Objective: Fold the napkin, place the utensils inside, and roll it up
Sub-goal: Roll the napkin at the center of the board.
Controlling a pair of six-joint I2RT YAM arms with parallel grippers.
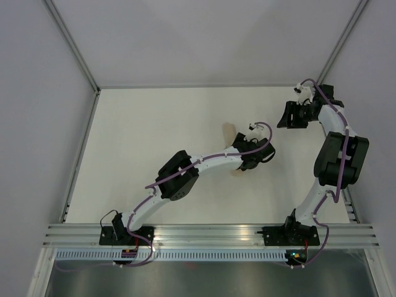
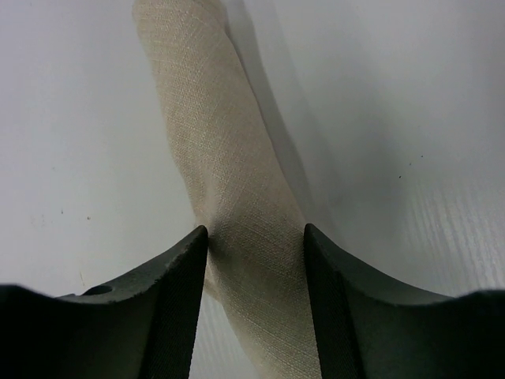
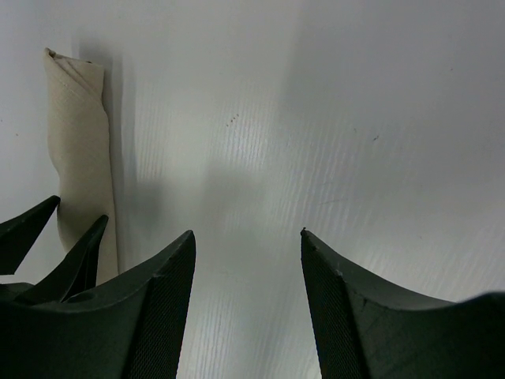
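Napkin (image 2: 229,142): rolled into a slim tube, lying at centre of table (image 1: 154,124), long axis running far to near, far end leaning slightly left. Straddled crosswise by left gripper (image 2: 255,229), fingers closing on both sides. Right gripper (image 3: 246,233): far right, spread wide, holding nothing.

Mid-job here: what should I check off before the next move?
1. Napkin rolled into a tube: ok.
2. Utensils inside the roll: cannot tell, none visible.
3. Left hand straddling the roll, one finger on each side: ok.
4. Left hand gripping firmly: cannot tell.
5. Right hand open, empty and apart from the roll: ok.
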